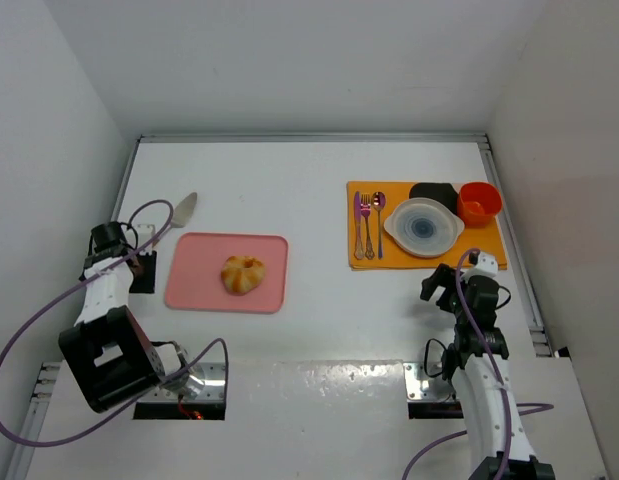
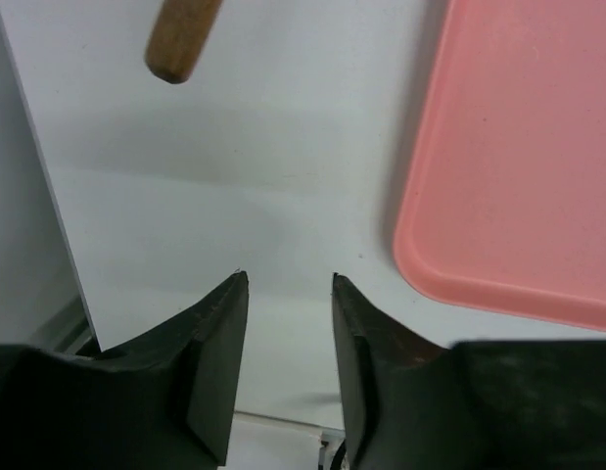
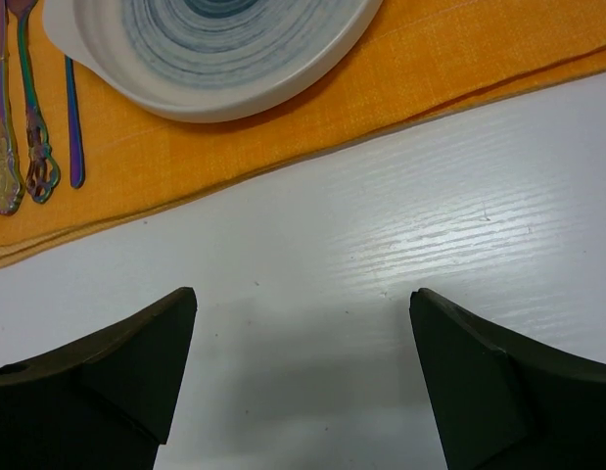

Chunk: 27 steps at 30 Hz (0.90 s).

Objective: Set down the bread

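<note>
The bread (image 1: 243, 275), a small golden-brown knotted bun, lies in the middle of a pink tray (image 1: 204, 290) left of centre. My left gripper (image 1: 141, 268) sits low over the table just left of the tray, open and empty; in the left wrist view its jaws (image 2: 288, 279) stand a little apart over bare table, with the tray's corner (image 2: 518, 176) to the right. The bread is out of that view. My right gripper (image 1: 452, 280) is wide open and empty over the table, just in front of the orange mat; the right wrist view shows it (image 3: 303, 299) the same.
An orange placemat (image 1: 374, 255) at right holds a white plate with blue rings (image 1: 423, 227), cutlery (image 1: 367, 222), a black bowl (image 1: 434, 191) and an orange cup (image 1: 479, 203). The plate (image 3: 214, 49) and mat (image 3: 381, 108) fill the right wrist view's top. A wooden-handled spatula (image 1: 179, 215) lies beyond the left gripper, its handle end (image 2: 180, 39) in view.
</note>
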### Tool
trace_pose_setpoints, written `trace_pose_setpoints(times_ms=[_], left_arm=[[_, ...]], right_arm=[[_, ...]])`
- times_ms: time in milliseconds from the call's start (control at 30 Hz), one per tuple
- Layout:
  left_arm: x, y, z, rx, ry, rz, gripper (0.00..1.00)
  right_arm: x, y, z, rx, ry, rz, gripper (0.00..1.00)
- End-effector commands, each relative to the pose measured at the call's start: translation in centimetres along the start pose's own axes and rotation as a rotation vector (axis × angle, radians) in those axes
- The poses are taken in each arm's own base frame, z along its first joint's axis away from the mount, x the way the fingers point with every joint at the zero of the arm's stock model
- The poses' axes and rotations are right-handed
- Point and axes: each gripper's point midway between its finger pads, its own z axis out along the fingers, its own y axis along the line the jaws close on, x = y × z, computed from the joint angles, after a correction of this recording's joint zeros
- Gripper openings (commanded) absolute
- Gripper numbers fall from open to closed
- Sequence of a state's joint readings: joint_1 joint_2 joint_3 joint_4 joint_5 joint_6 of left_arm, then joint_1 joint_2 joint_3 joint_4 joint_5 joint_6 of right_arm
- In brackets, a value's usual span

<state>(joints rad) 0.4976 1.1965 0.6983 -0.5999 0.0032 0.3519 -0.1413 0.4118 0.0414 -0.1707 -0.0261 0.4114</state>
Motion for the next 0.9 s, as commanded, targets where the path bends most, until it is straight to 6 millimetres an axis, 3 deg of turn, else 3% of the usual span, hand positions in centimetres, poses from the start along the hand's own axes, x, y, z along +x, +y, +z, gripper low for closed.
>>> trace_pose_setpoints(times_ms=[0,67,100,133,200,267,300,367,400,567,600,633,700,833,867], left_arm=[[-2.1,0.2,-1.0,0.034,-0.048,0.001,0.46],[-3.2,0.2,-1.9,0.06,-0.074,0.041,0.49],[-5.0,0.4,-2.7,0.077,-0.119,0.058,0.51],[-5.8,0.8,-3.0,0.069,-0.133,0.068,0.65],[-7.9,1.7,-3.9,0.048,-0.158,0.078,0.69],[-8.8,1.8,-3.1,0.087,-0.127,0.099,0.7],[-10.3,2.3,-3.7,0.087,-0.137,0.116,0.71],[-11.0,2.2,-2.0,0.122,-0.078,0.12,0.73],[-12.2,2.5,-2.2,0.124,-0.083,0.152,0.73],[-13.4,3.6,0.2,0.126,-0.039,0.208,0.73],[-13.7,2.8,0.9,0.166,-0.042,0.233,0.73],[-14.0,2.5,1.0,0.19,-0.048,0.247,0.73],[-14.2,0.9,1.9,0.244,-0.049,0.315,0.73],[-14.5,-0.7,3.6,0.297,0.0,0.39,0.73],[-14.2,-0.8,3.9,0.312,0.025,0.388,0.73]], right_arm=[[0.2,-0.2,0.1,0.008,-0.002,-0.004,0.9],[0.1,-0.2,0.1,0.008,0.0,-0.004,0.9],[0.2,-0.1,0.1,0.008,0.005,-0.001,0.9],[0.1,-0.2,0.1,0.011,0.005,-0.003,0.9],[0.7,-0.5,0.1,0.032,0.042,0.002,0.9],[0.5,-0.5,-0.1,0.04,0.069,-0.006,0.89],[0.7,-0.4,-0.1,0.032,0.088,-0.011,0.89],[-0.3,0.9,-0.2,-0.028,0.086,-0.02,0.84],[-0.5,1.2,-0.1,-0.042,0.092,-0.026,0.83],[-3.5,3.7,-0.6,-0.121,0.098,-0.079,0.79],[-3.6,3.8,-0.6,-0.114,0.113,-0.091,0.79],[-4.6,4.9,-0.8,-0.143,0.112,-0.128,0.78],[-4.2,6.1,-0.8,-0.162,0.137,-0.188,0.78],[-6.2,9.2,-0.8,-0.222,0.107,-0.245,0.78],[-5.5,10.1,-0.4,-0.243,0.14,-0.267,0.78]])
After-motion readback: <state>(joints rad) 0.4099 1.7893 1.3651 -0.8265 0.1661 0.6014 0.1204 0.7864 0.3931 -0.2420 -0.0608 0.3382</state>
